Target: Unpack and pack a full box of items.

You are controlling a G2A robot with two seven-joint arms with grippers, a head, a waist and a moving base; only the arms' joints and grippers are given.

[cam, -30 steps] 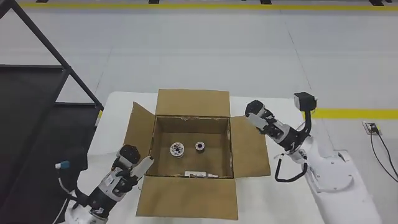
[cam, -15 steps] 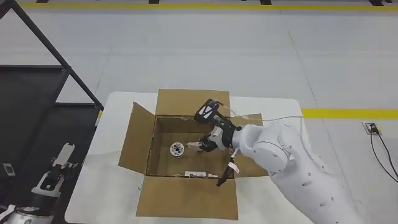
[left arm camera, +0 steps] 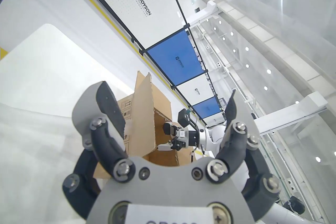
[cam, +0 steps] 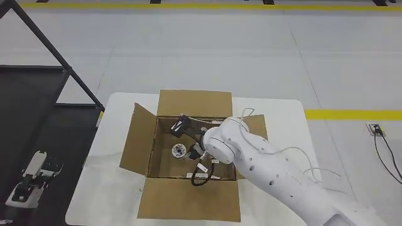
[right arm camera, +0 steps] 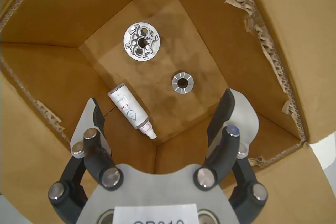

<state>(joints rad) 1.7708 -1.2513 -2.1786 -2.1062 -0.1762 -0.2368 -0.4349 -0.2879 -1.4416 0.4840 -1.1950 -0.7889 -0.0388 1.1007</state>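
Currently I see my right tool (right arm camera: 160, 100) spread apart inside the brown cardboard box (right arm camera: 52, 70), above a white plastic tube (right arm camera: 130, 110); my left tool (left arm camera: 168, 93) is apart too.

Top view: looks steeply down from above, with table (cam: 108, 176) and open box (cam: 195, 103) at mid-distance. Right wrist view: hangs close over the box, faces down inside. Left wrist view: sits off-table at 8 o'clock of the box, tilts up toward the ceiling (left arm camera: 262, 12), catches the box far off. Shared by all three: the box.
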